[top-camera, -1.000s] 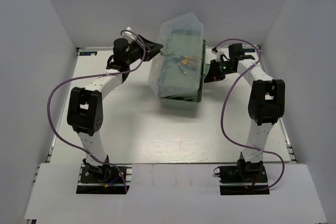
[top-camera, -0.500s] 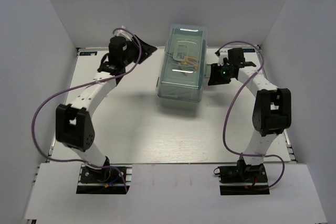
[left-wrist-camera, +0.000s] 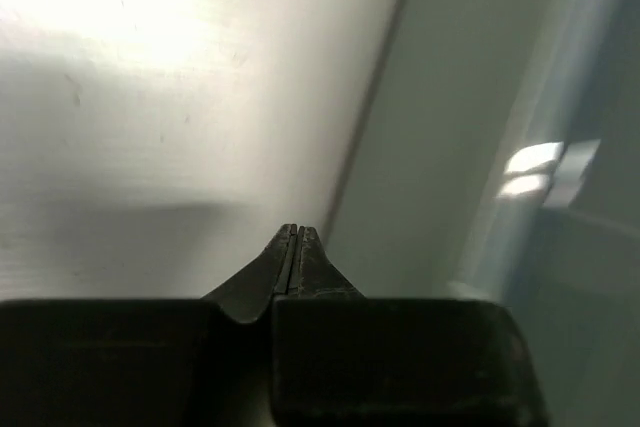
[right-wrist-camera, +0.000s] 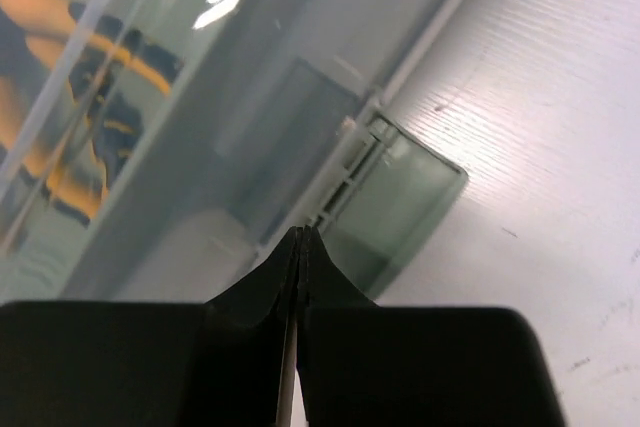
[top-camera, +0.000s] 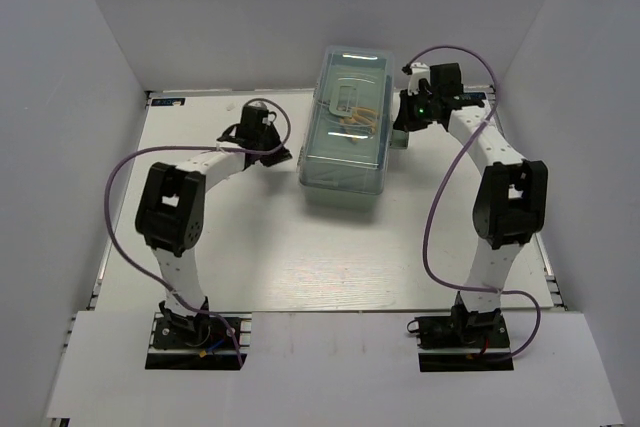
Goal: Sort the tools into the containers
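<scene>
Toolbox (top-camera: 342,187) sits shut on the table (top-camera: 300,247) between my two arms, its translucent lid (top-camera: 350,65) down over the pale green body. My left gripper (top-camera: 287,155) has its jaws pressed together on nothing; in its wrist view the two black fingertips (left-wrist-camera: 290,247) meet in a single point. It rests low over the table, just off the box's left side, and I cannot tell whether the tip touches the wall. From that hand the bare white tabletop (left-wrist-camera: 150,97) lies to its left and the green wall of the toolbox (left-wrist-camera: 450,97) rises ahead and to its right. My right gripper (top-camera: 398,119) is likewise closed and empty, its fingers (right-wrist-camera: 285,267) brought to one thin seam. It hangs close against the box's right side. Straight ahead of its tip I see a small translucent green latch (right-wrist-camera: 400,197) on the wall of the box; table shows to the right of that hand. Up and to the left of this hand, behind the clear lid, lie the yellow-orange handles of pliers (right-wrist-camera: 90,57). From above, those same pliers (top-camera: 355,117) show faintly through the lid near the box's middle. Other tools inside are too blurred for me to make out.
</scene>
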Available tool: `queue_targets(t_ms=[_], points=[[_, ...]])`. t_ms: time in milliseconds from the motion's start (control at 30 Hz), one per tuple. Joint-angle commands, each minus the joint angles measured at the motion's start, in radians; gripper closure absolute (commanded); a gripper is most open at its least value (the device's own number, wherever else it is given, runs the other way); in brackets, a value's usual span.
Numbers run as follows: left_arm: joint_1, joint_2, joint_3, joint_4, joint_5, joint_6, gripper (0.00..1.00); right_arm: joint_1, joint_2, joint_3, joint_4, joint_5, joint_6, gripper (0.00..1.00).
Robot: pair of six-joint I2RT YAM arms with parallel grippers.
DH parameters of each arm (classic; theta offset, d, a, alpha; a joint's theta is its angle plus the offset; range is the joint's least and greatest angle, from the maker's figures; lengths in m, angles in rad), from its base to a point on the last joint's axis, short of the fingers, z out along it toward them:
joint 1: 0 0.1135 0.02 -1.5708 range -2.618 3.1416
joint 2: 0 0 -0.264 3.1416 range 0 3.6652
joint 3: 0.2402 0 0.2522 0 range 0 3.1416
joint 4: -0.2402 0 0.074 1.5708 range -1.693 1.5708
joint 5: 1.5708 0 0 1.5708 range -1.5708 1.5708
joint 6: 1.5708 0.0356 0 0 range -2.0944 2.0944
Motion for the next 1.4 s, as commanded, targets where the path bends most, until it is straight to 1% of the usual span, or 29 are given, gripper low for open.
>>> queue_targets(t_ms=[0, 67, 167, 233, 333, 433, 600, 667, 733, 767, 800, 833, 867, 900, 933, 967, 1000, 1033, 1067, 1100, 1133, 1167, 1200, 1233, 1267, 1300, 1367], points=[[-0.035, -0.009, 0.025, -0.004, 0.092, 0.052, 0.97, 0.029, 0.057, 0.110, -0.050, -0.010, -0.013, 1.00], [-0.044, 0.002, 0.025, 0.010, 0.128, 0.080, 0.98, 0.038, 0.080, 0.162, -0.060, -0.013, -0.011, 1.00], [-0.067, 0.011, 0.036, 0.031, 0.193, 0.103, 0.98, 0.054, 0.094, 0.191, -0.057, -0.010, -0.016, 1.00], [-0.067, 0.022, 0.048, 0.053, 0.274, 0.129, 0.98, 0.061, 0.103, 0.202, -0.056, 0.001, -0.021, 1.00], [-0.090, 0.054, 0.088, 0.053, 0.351, 0.157, 0.98, 0.067, 0.109, 0.204, -0.045, 0.019, -0.025, 1.00], [-0.112, 0.065, 0.111, 0.032, 0.372, 0.170, 0.98, 0.070, 0.097, 0.204, -0.045, 0.041, -0.036, 1.00], [-0.130, 0.065, 0.111, 0.021, 0.372, 0.170, 0.98, 0.069, 0.086, 0.197, -0.045, 0.052, -0.053, 1.00], [-0.130, 0.065, 0.111, 0.001, 0.343, 0.170, 0.98, 0.066, 0.083, 0.194, -0.053, 0.068, -0.056, 1.00], [-0.116, 0.053, 0.102, -0.056, 0.270, 0.170, 0.98, 0.069, 0.071, 0.173, -0.060, 0.099, -0.064, 1.00], [-0.116, 0.042, 0.090, -0.077, 0.236, 0.170, 0.95, 0.072, 0.051, 0.162, -0.060, 0.199, -0.062, 1.00], [-0.106, 0.025, 0.080, -0.126, 0.143, 0.170, 0.92, 0.069, 0.022, 0.152, -0.059, 0.249, -0.060, 1.00], [-0.105, 0.004, 0.067, -0.157, 0.085, 0.170, 0.81, 0.069, -0.016, 0.100, -0.042, 0.297, -0.053, 0.97], [-0.105, -0.019, 0.067, -0.186, 0.026, 0.170, 0.72, 0.069, -0.036, 0.081, -0.021, 0.403, -0.050, 0.91], [-0.096, -0.073, 0.048, -0.205, -0.062, 0.180, 0.59, 0.064, -0.081, 0.067, -0.016, 0.479, -0.051, 0.83], [-0.096, -0.100, 0.024, -0.234, -0.098, 0.195, 0.48, 0.057, -0.130, 0.008, -0.005, 0.505, -0.060, 0.68], [-0.096, -0.131, 0.010, -0.234, -0.127, 0.212, 0.33, 0.057, -0.154, -0.012, -0.002, 0.544, -0.065, 0.57], [-0.096, -0.198, -0.004, -0.243, -0.160, 0.233, 0.26, 0.046, -0.249, -0.102, -0.002, 0.546, -0.071, 0.45], [-0.096, -0.234, -0.042, -0.229, -0.160, 0.286, 0.22, 0.049, -0.277, -0.135, 0.021, 0.526, -0.079, 0.22], [-0.096, -0.274, -0.065, -0.216, -0.149, 0.325, 0.16, 0.047, -0.309, -0.170, 0.030, 0.517, -0.085, 0.10], [-0.096, -0.312, -0.088, -0.196, -0.111, 0.366, 0.14, 0.052, -0.375, -0.280, 0.032, 0.510, -0.085, 0.10], [-0.096, -0.397, -0.140, -0.159, -0.090, 0.409, 0.14, 0.052, -0.441, -0.322, 0.053, 0.509, -0.076, 0.10], [-0.108, -0.442, -0.168, -0.144, -0.077, 0.483, 0.00, 0.054, -0.472, -0.365, 0.070, 0.501, -0.039, 0.10], [-0.109, -0.487, -0.199, -0.130, -0.066, 0.505, 0.00, 0.055, -0.534, -0.397, 0.068, 0.494, -0.036, 0.10], [-0.109, -0.527, -0.254, -0.130, -0.057, 0.522, 0.00, 0.057, -0.593, -0.499, 0.070, 0.483, -0.034, 0.10], [-0.109, -0.611, -0.280, -0.116, -0.043, 0.555, 0.00, 0.055, -0.651, -0.531, 0.081, 0.480, -0.019, 0.10], [-0.098, -0.653, -0.304, -0.116, -0.043, 0.574, 0.00, 0.055, -0.681, -0.624, 0.078, 0.460, -0.021, 0.10], [-0.098, -0.729, -0.370, -0.116, -0.043, 0.629, 0.00, 0.054, -0.791, -0.689, 0.085, 0.446, -0.013, 0.10]])
